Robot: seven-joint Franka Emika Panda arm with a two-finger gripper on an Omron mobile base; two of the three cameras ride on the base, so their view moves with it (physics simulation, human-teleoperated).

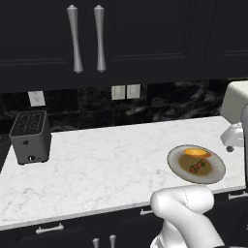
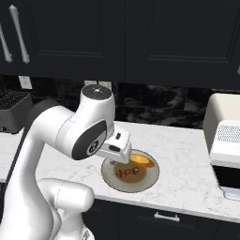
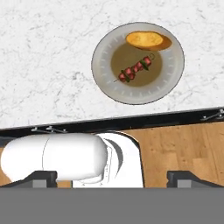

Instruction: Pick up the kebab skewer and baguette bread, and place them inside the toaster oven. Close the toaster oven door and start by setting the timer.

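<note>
**Food still on the plate, oven work not started**

The short kebab skewer [image 3: 134,69], a thin stick with small red and dark green chunks, lies in the middle of a round grey plate [image 3: 105,81]. The small golden-orange baguette bread [image 3: 145,40] lies on the same plate, at its far edge, just beside the skewer but not touching it. The plate sits on the white marble worktop [image 1: 97,164], near the front edge and toward the right side.

The cream-white toaster oven [image 2: 225,136] with the rounded top stands at the right end of the worktop, well apart from the plate. In the right base view a dark opening shows low on its front, but its door is cut off by the edge of the picture, so I cannot tell if it is open or closed. A small dark grey slot toaster [image 1: 30,137] stands far off at the left end.

The robot's gripper [image 3: 112,179] hangs high above the plate and looks down at it. Its jaws are spread wide and hold nothing. Nothing touches the food.

So I think the task is only at its start. No food has been picked up. Still left to do: grab the skewer, grab the bread, put both inside the oven, shut the door and turn the timer knob. The skewer is thin, so it may be tricky to pinch.
</note>
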